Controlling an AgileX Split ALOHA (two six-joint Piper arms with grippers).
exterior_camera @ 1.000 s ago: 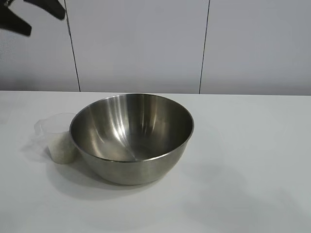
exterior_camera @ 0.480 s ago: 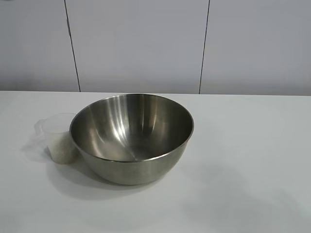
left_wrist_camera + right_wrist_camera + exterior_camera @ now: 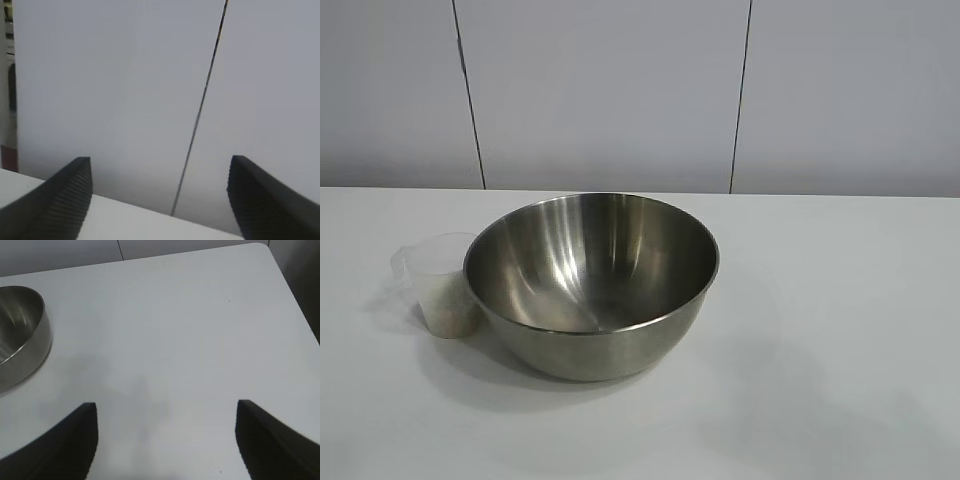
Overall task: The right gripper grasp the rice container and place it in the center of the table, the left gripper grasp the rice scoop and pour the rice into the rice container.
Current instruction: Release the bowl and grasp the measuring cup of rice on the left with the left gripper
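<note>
The rice container [image 3: 592,282], a wide shiny steel bowl, stands upright near the middle of the white table [image 3: 820,330]. Its rim also shows in the right wrist view [image 3: 20,335]. The rice scoop [image 3: 442,284], a small clear plastic cup, stands upright against the bowl's left side, with white rice [image 3: 448,308] in its lower part. Neither gripper shows in the exterior view. My left gripper [image 3: 160,200] is open and empty, facing the back wall above the table's edge. My right gripper [image 3: 166,440] is open and empty above bare table, apart from the bowl.
A pale panelled wall [image 3: 610,90] with dark vertical seams runs behind the table. In the right wrist view the table's rounded far corner [image 3: 262,247] and its side edge show, with a dark gap beyond.
A black gripper that showed at the top left of the exterior view one second ago has moved out of that view. The bowl and the cup have not moved.
</note>
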